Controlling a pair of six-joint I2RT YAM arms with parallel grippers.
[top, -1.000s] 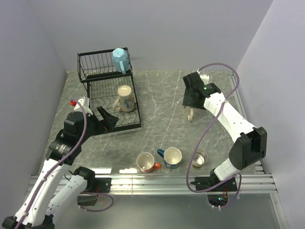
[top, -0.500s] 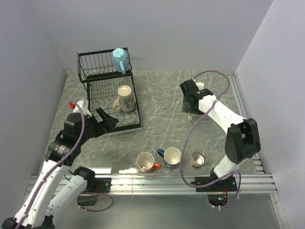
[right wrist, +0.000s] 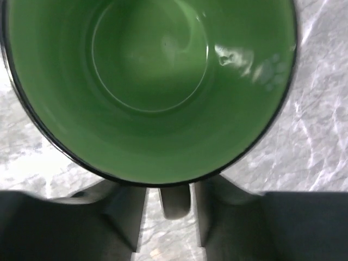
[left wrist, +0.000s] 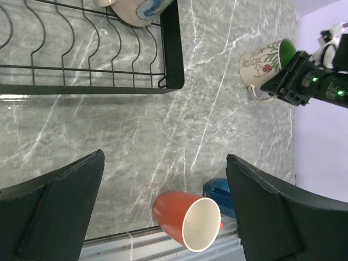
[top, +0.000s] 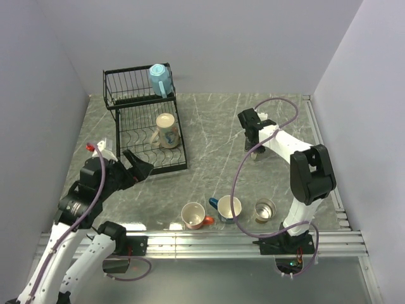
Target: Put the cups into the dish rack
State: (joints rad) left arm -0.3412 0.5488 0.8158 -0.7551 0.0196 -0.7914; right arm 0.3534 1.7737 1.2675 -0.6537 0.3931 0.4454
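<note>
The cream mug with the green inside (right wrist: 149,81) stands upright on the table's right half (top: 255,152). My right gripper (top: 252,140) is directly over it. Its fingers (right wrist: 126,212) flank the mug's handle (right wrist: 175,201), with a thin gap on each side. The black wire dish rack (top: 142,126) holds a light blue mug (top: 159,79) on its upper shelf and a cream mug (top: 166,130) below. An orange-red mug (top: 193,215), a dark blue mug (top: 228,208) and a metal cup (top: 265,209) stand near the front edge. My left gripper (top: 136,166) hangs wide open and empty by the rack's front corner.
The rack's lower front rail (left wrist: 87,87) runs close ahead of my left fingers. In the left wrist view the orange-red mug (left wrist: 176,217) and the dark blue mug (left wrist: 220,193) stand by the metal rail at the table's near edge. Pale lavender walls enclose the table.
My right gripper has moved left and down over the green-inside mug, and its jaws have narrowed around the handle. My left arm has drawn back slightly toward the near left.
</note>
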